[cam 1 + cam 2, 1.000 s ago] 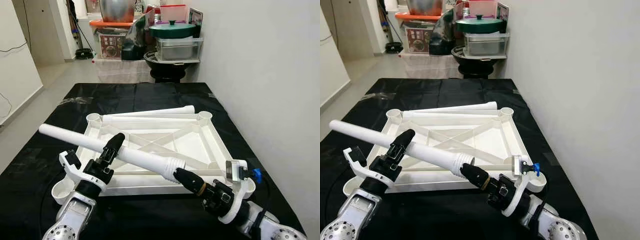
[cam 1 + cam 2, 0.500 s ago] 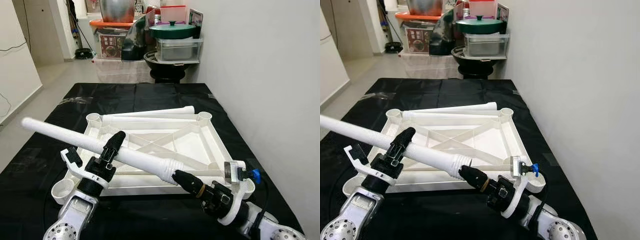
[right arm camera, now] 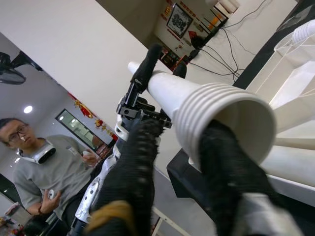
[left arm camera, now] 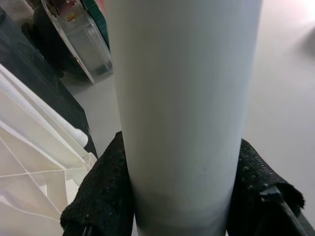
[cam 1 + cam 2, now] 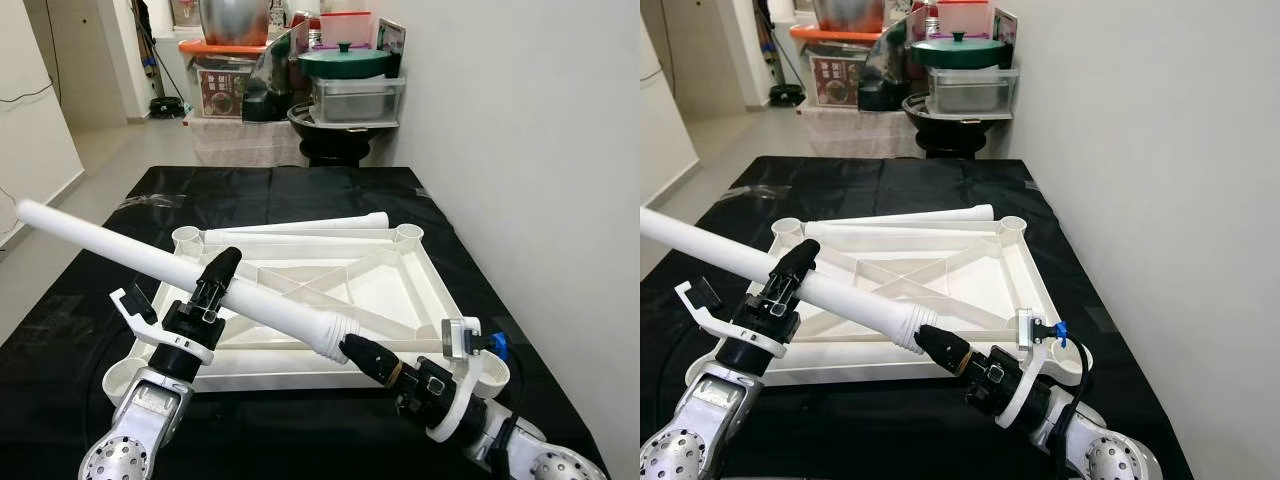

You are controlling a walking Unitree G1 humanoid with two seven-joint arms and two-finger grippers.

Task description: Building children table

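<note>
bright, even indoor light, sharp head views, soft close-up blur in both wrist views

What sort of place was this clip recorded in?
Probably a room in a home used partly for storage. Stacked storage boxes, a green lidded pot and a plastic tub crowd the far corner, and a black sheet covers the work surface where the white tabletop lies.

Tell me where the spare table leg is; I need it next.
In the left eye view, the spare leg lies on the black cloth along the far edge of the upturned tabletop.
</note>
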